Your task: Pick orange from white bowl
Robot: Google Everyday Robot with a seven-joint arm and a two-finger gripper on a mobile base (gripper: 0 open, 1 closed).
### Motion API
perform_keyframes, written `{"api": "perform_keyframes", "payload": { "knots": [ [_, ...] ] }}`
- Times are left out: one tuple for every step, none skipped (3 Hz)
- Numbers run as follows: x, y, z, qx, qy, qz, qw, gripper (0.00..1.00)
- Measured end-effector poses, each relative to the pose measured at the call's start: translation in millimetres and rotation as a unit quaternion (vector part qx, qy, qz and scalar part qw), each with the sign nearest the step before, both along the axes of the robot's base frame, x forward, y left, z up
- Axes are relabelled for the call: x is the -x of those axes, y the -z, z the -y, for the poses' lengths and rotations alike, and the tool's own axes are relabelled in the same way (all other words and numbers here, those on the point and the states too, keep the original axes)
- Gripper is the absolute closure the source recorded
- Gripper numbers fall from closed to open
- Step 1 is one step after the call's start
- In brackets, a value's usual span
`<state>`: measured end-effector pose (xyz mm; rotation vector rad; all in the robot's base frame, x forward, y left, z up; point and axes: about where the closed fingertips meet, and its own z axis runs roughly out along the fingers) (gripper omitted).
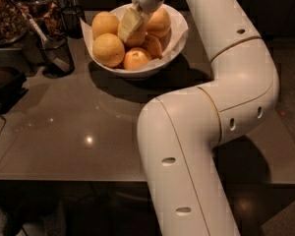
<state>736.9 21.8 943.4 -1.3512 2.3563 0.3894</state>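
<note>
The white bowl [179, 32] stands at the back of the grey table. It holds large pale oranges at the left [104, 23], front left [108, 49] and back right [160, 21], plus smaller reddish-orange fruits [136, 59] at the front. My gripper [130, 24] reaches down into the middle of the bowl, between the left and right oranges. It rests against a partly hidden orange [138, 38] beneath it. My white arm [226, 73] bends in from the right.
A black mesh cup [55, 53] with a utensil stands left of the bowl, and another [72, 18] stands behind it. A container of brown bits [7, 14] is at the far left. A dark object [5, 85] lies at the left edge. The table's front edge [64, 178] is near.
</note>
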Motion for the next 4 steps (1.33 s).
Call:
{"api": "perform_keyframes", "payload": {
  "knots": [
    [0.0, -0.1, 0.0, 0.0, 0.0, 0.0, 1.0, 1.0],
    [0.0, 0.0, 0.0, 0.0, 0.0, 0.0, 1.0, 1.0],
    [0.0, 0.1, 0.0, 0.0, 0.0, 0.0, 1.0, 1.0],
    [0.1, 0.0, 0.0, 0.0, 0.0, 0.0, 1.0, 1.0]
  ]
}}
